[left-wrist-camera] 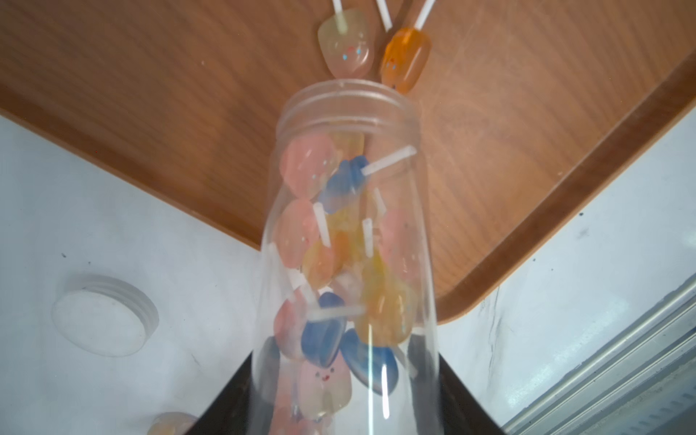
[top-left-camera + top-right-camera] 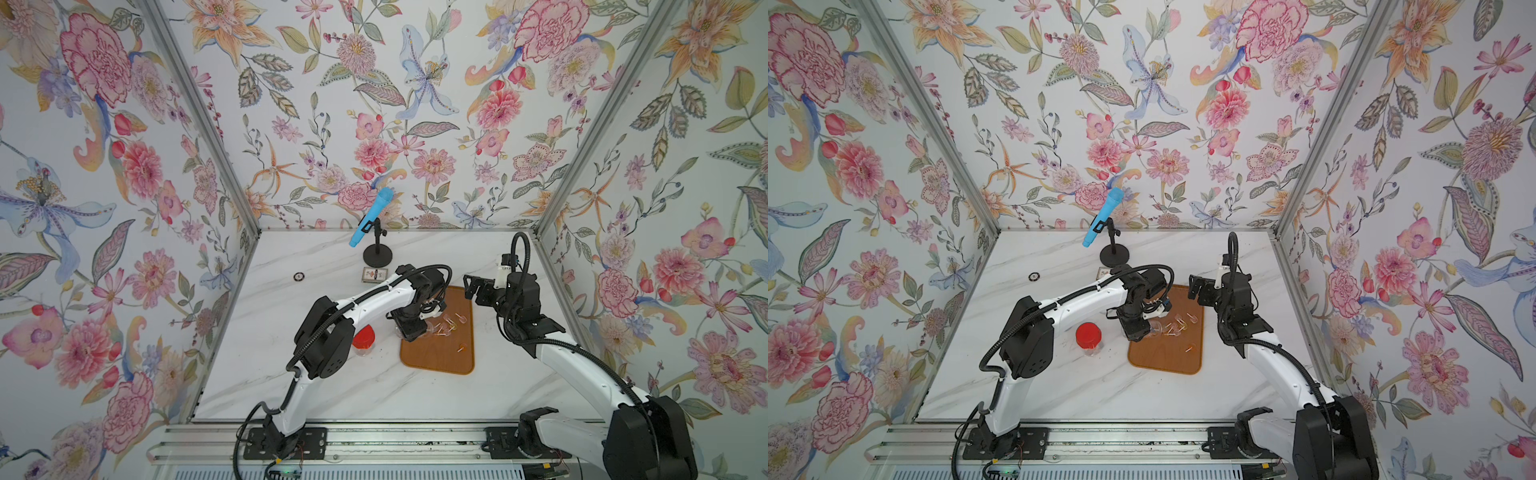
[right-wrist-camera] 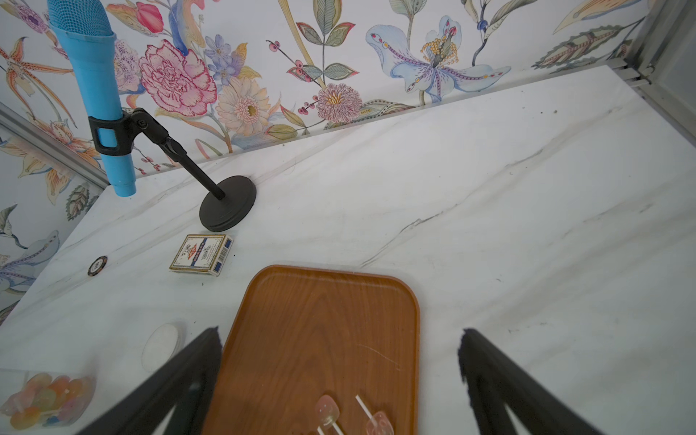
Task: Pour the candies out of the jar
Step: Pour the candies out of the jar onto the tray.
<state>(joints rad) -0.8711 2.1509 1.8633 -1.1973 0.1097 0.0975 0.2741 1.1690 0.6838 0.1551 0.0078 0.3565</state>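
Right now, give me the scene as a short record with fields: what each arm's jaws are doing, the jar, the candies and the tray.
left jaws: shut on the jar, tipped mouth-first over the tray
right jaws: open, empty, near the tray's far end
candies: some on the tray, many more in the jar
loose lid: white, on the table beside the tray
other jar: red lid, upright, left of the tray

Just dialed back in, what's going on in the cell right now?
The left gripper holds the clear jar tipped with its mouth over the wooden tray. A few candies already lie on the tray, but many are still inside the jar. The right gripper hangs open and empty near the tray's far end.
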